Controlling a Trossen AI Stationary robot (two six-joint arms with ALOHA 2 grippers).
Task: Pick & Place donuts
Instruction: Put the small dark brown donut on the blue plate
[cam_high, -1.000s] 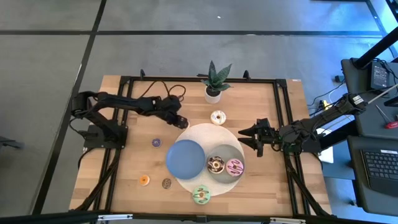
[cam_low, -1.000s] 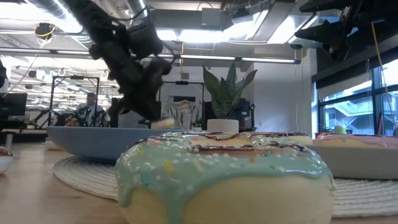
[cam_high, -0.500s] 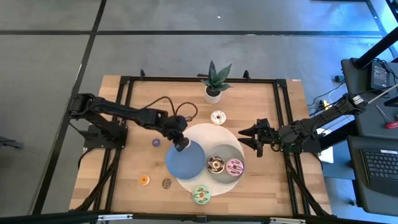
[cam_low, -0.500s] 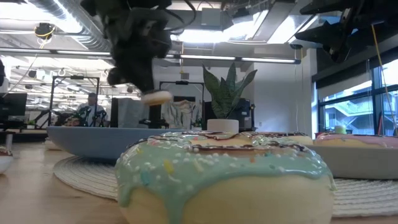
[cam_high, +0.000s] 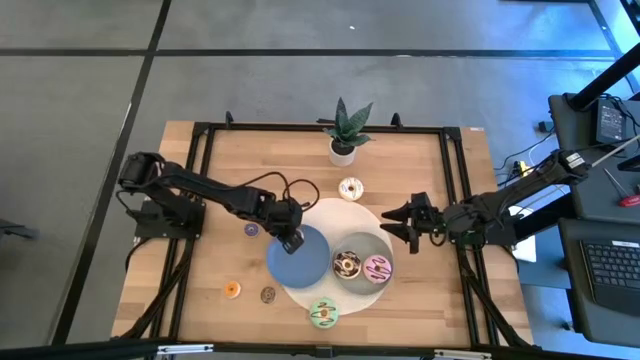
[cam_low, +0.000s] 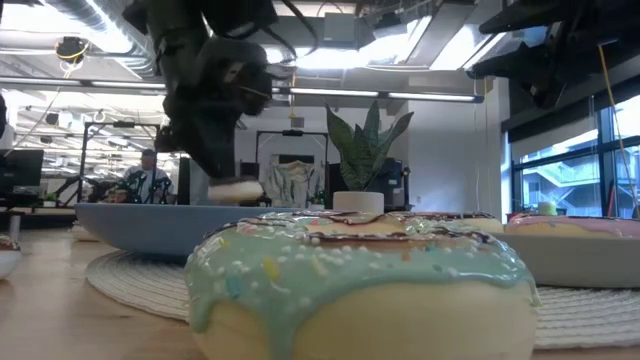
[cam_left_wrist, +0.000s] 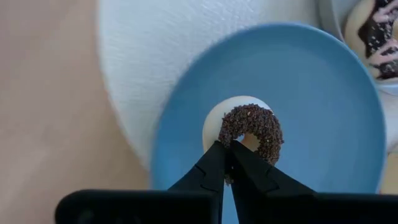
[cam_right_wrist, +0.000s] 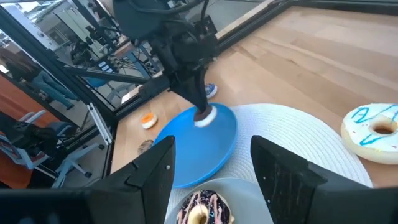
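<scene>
Carrying a brown mini donut (cam_left_wrist: 250, 129) clamped in its fingers, your left gripper (cam_high: 291, 238) is hovering over the blue plate (cam_high: 310, 262), while the right gripper (cam_high: 403, 224) is waiting with fingers apart beside the grey plate (cam_high: 360, 245). You're partway: chocolate (cam_high: 347, 265) and pink (cam_high: 377, 268) donuts are plated, but the white (cam_high: 350, 188), green (cam_high: 323, 314), purple (cam_high: 251, 229), orange (cam_high: 232, 290) and dark (cam_high: 268, 295) ones are waiting outside.

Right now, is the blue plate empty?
Empty: bare blue plate; the left gripper holds the brown mini donut above it.
</scene>
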